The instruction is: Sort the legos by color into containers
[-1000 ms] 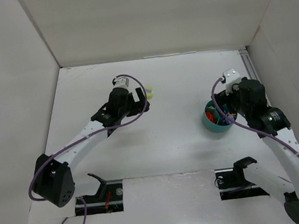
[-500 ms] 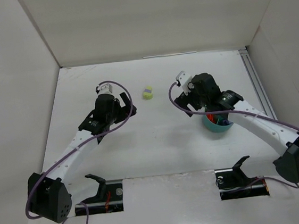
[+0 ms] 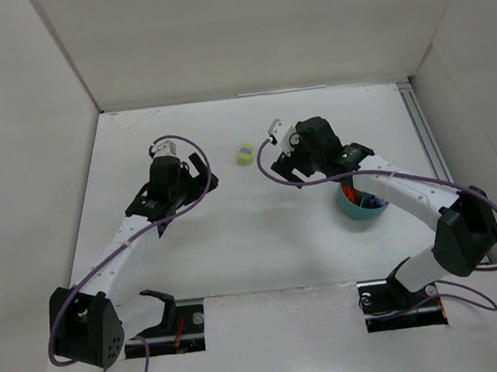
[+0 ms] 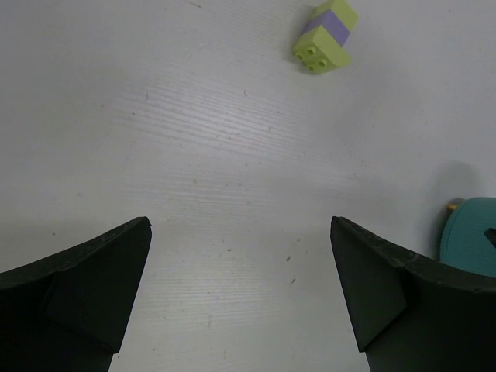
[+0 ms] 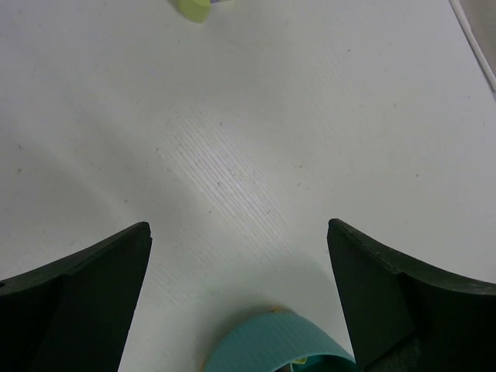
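Observation:
One lego stack (image 3: 244, 154), pale green with a purple layer, lies on the white table between the two arms. In the left wrist view the lego stack (image 4: 325, 37) is far ahead at upper right. In the right wrist view only the stack's green edge (image 5: 194, 8) shows at the top. The teal bowl (image 3: 358, 210) sits at right with orange-red and other pieces inside. Its rim (image 5: 271, 345) lies to the right of my right gripper (image 5: 239, 225). My left gripper (image 3: 199, 184) is open and empty, left of the stack. My right gripper (image 3: 290, 171) is open and empty, between stack and bowl.
White walls close in the table on three sides. A metal rail (image 3: 420, 123) runs along the right edge. Two black arm rests (image 3: 168, 305) (image 3: 400, 277) stand at the near edge. The bowl's edge (image 4: 473, 232) shows at right in the left wrist view.
My right arm swung left from above the bowl toward the lego stack. My left arm drew back to the left, away from the stack. Both grippers stayed open.

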Motion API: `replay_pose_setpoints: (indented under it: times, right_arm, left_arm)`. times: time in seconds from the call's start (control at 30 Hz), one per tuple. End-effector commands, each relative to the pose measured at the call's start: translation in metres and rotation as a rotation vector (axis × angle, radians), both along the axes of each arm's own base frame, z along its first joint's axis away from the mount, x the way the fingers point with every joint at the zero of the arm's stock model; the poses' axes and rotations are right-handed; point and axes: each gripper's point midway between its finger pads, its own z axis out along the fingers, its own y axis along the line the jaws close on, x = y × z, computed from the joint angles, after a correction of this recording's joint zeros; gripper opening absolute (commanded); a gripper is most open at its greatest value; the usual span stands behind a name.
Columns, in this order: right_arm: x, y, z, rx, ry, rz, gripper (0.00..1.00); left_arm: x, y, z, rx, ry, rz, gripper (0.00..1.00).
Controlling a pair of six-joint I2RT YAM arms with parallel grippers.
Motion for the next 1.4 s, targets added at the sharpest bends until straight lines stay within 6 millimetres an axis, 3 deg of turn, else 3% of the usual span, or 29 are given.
replay_pose_setpoints:
  times: [0.0,0.1,0.3,0.47,0.53,0.57,0.63,0.7,0.77,0.8,0.97,1.0,1.03,1.17,1.23,1.37]
  right_arm:
    - [0.019,0.024,0.03,0.06,-0.109,0.062,1.0]
    - [0.024,0.029,0.02,0.043,-0.108,0.086,1.0]
    - [0.032,0.054,0.022,0.038,-0.142,0.184,1.0]
    - [0.039,0.079,0.002,0.012,-0.121,0.26,1.0]
    - [0.048,0.082,0.005,0.036,-0.114,0.177,1.0]
    - [0.051,0.083,-0.005,0.086,-0.06,0.087,1.0]
    - [0.06,0.081,-0.007,0.149,-0.029,-0.055,1.0]
    - [0.07,0.091,-0.011,0.271,0.037,-0.198,1.0]
    - [0.084,0.103,-0.002,0.342,0.02,-0.235,1.0]
    - [0.09,0.109,-0.015,0.372,0.057,-0.286,1.0]
    - [0.115,0.13,-0.018,0.459,0.098,-0.384,0.98]
    - [0.12,0.136,-0.009,0.478,0.099,-0.392,0.97]
    - [0.126,0.137,-0.025,0.468,0.117,-0.429,0.97]
    - [0.139,0.138,-0.047,0.475,0.135,-0.537,0.92]
    - [0.147,0.137,-0.045,0.488,0.114,-0.576,0.91]
    - [0.157,0.14,-0.071,0.437,0.141,-0.621,0.91]
  left_arm:
    - [0.004,0.006,-0.005,-0.017,0.004,0.011,1.0]
    - [0.008,0.012,-0.006,-0.031,0.009,0.024,1.0]
    - [0.011,0.015,-0.013,-0.043,0.023,0.028,1.0]
    - [0.014,0.013,-0.014,-0.041,0.026,0.015,1.0]
    - [0.016,0.012,-0.017,-0.038,0.034,0.016,1.0]
    - [0.016,0.012,-0.017,-0.038,0.034,0.016,1.0]
    - [0.018,0.01,-0.018,-0.044,0.035,0.008,1.0]
    - [0.017,0.008,-0.02,-0.054,0.047,0.007,1.0]
    - [0.017,0.008,-0.023,-0.062,0.05,0.014,1.0]
    - [0.014,0.007,-0.027,-0.065,0.062,0.007,1.0]
    - [0.005,0.009,-0.02,-0.088,0.032,0.016,1.0]
    - [0.003,0.011,-0.018,-0.094,0.021,0.03,1.0]
    - [0.0,0.012,-0.019,-0.094,0.019,0.03,1.0]
    - [-0.003,0.014,-0.005,-0.102,-0.03,0.036,1.0]
    - [-0.006,0.015,-0.001,-0.106,-0.046,0.035,1.0]
    - [-0.009,0.015,0.002,-0.119,-0.065,0.039,1.0]
